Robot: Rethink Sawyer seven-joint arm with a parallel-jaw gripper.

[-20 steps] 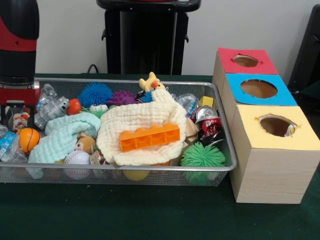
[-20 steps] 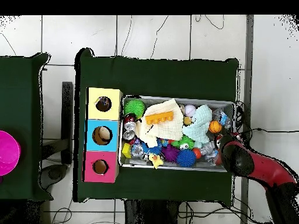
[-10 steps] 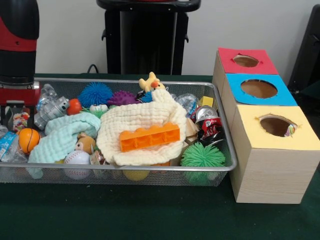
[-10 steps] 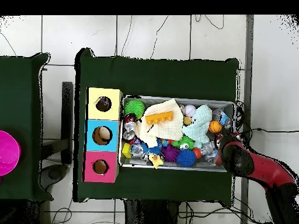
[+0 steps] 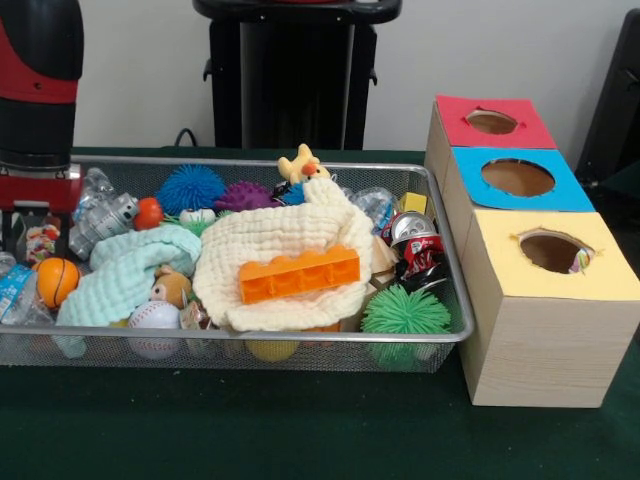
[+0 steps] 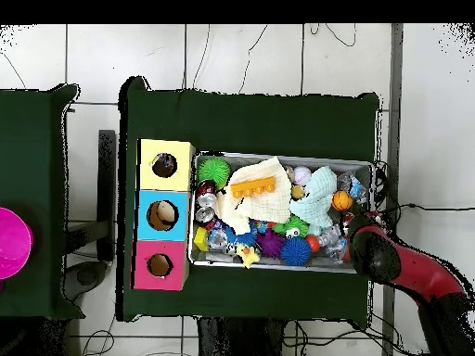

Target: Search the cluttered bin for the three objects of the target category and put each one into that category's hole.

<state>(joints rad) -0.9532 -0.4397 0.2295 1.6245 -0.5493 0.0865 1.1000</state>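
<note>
Cans look like your pick: the crushed red soda can sits at the bin's box-side end, light, thin, slippery, so pinch across its body; can't tell jaw state on the gripper.

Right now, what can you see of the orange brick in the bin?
The orange brick is a long, plastic-looking building block with a row of studs along its top. It lies flat, slightly tilted, on the cream cloth near the middle of the bin, nothing on top of it. In the overhead view it sits on the same cloth at the bin's end nearer the boxes. The gripper is not touching it.
</note>
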